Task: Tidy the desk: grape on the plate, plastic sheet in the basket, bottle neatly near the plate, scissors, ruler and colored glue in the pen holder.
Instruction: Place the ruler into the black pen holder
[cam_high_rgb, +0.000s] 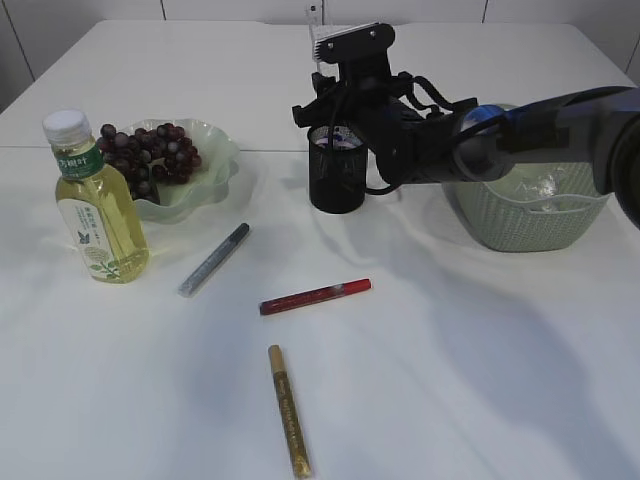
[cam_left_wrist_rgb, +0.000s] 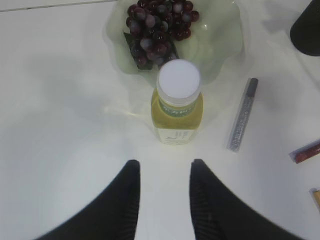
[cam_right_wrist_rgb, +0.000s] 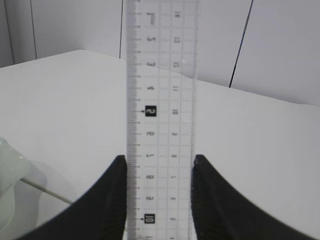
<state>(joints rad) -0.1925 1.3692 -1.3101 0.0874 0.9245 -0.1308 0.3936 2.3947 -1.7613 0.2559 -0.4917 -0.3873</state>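
- Table (cam_high_rgb: 450, 380): white and matte, filling the exterior view from 3 o'clock round through 6 to 9. Its far edge runs across near 12 o'clock.
- Table seam (cam_high_rgb: 20, 148): a faint straight line across the top at about 9 to 10 o'clock in the exterior view.
- Shadows (cam_high_rgb: 560, 300): soft grey patches on the tabletop, broadest around 3 to 4 o'clock.
- Wall (cam_high_rgb: 230, 8): pale panels behind the table, a thin strip at 12 o'clock in the exterior view.
- Panel joints (cam_right_wrist_rgb: 241, 45): dark lines between the wall panels, at 11 and 1 o'clock in the right wrist view, the 1 o'clock one slanted.
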